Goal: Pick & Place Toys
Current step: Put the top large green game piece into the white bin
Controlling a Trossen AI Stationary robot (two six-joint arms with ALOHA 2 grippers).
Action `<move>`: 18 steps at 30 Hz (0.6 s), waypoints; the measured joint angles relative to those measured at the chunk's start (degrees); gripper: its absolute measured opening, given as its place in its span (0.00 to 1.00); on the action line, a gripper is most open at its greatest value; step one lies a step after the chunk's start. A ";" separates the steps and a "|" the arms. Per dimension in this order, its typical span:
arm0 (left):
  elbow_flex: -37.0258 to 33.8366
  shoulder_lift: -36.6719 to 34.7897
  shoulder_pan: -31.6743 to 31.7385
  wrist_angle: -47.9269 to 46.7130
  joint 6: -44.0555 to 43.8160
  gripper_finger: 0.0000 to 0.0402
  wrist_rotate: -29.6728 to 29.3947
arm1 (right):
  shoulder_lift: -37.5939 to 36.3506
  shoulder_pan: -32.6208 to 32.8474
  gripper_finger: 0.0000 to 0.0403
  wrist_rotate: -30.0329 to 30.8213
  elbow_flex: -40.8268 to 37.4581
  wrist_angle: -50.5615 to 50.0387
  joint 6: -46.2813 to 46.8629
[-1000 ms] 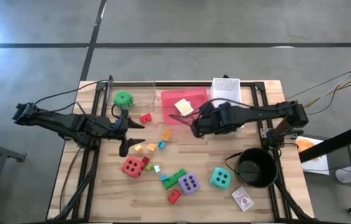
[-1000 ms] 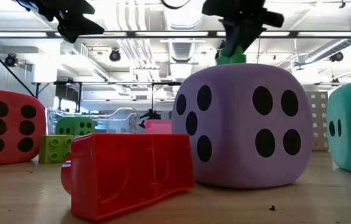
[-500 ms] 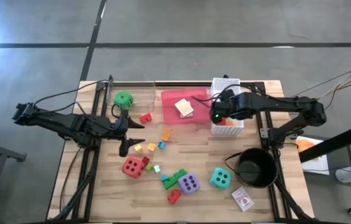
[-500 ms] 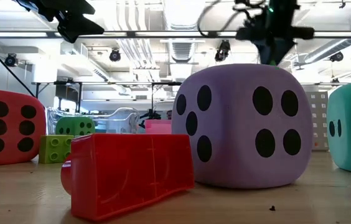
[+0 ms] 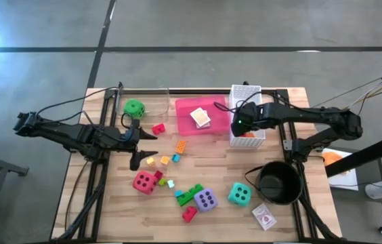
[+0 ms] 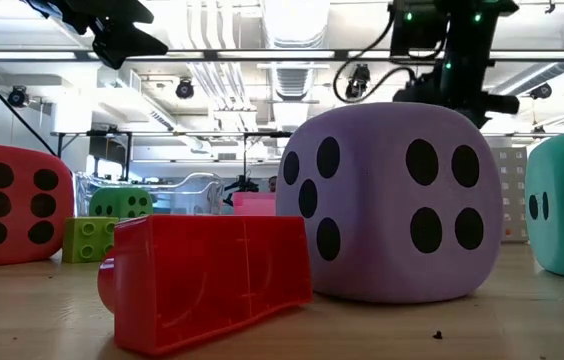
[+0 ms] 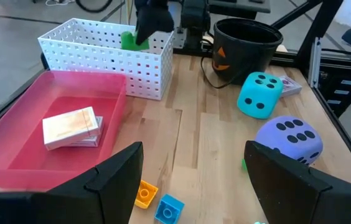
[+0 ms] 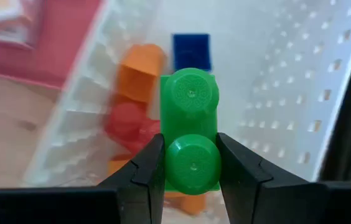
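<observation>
Placing step: the right gripper (image 8: pixel 189 163), clamped on a green brick (image 8: pixel 190 127), hangs over the white mesh basket (image 5: pixel 246 92), upper right; next, release. The left gripper (image 7: pixel 191 180) waits, wide.

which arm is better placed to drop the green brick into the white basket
Right. The right gripper already holds the green brick in its jaws, directly above the white mesh basket. The left gripper hangs open by the table's left edge, holding nothing.
</observation>
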 joint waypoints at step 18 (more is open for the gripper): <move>0.00 0.04 0.00 0.13 0.09 0.71 -0.01 | 8.14 -3.49 0.26 -2.27 0.10 -0.28 -4.62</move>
